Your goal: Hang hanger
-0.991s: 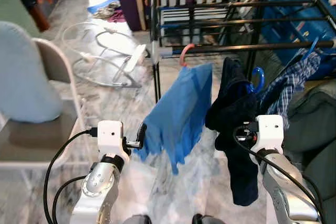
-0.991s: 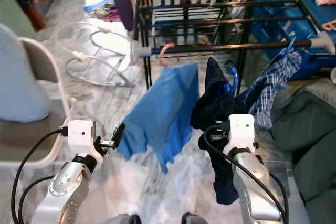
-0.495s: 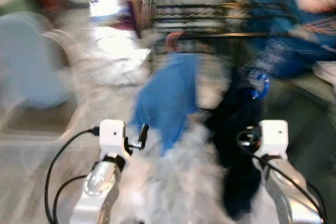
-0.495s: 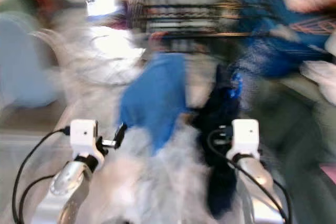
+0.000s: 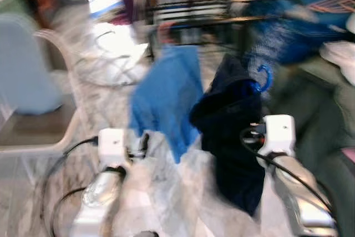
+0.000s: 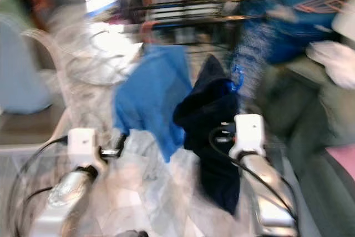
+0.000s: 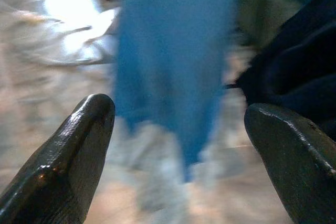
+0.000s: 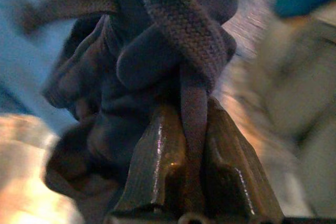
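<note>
Dark navy cloth is bunching in front of my right hand (image 8: 181, 182), whose two fingers are pressed together on a woven cord of the dark garment (image 5: 233, 131). The garment is hanging from a blue hanger (image 5: 262, 79), whose hook is showing just above the cloth, beside the blurred drying rack (image 5: 188, 4). I cannot tell whether the hook is resting on a rail or hanging free. I am finding no brand, label or writing that I can read anywhere; the head views are smeared by motion.

My left hand (image 7: 178, 145) is standing released, its fingers spread wide and holding nothing, pointing at the light blue garment (image 5: 166, 95), which is hanging to the left of the dark one. A pale chair (image 5: 33, 81) is sitting at the left, with a white tubular frame lying on the marble floor (image 5: 166, 192) beyond it.

Compared with a second ago, the whole scene is sliding, so the camera is moving: the rack is now sitting higher and further left, and the sharp picture is giving way to blur. The dark garment is now bulging further left, toward the blue one. Both arms are keeping much the same pose in front of me.
</note>
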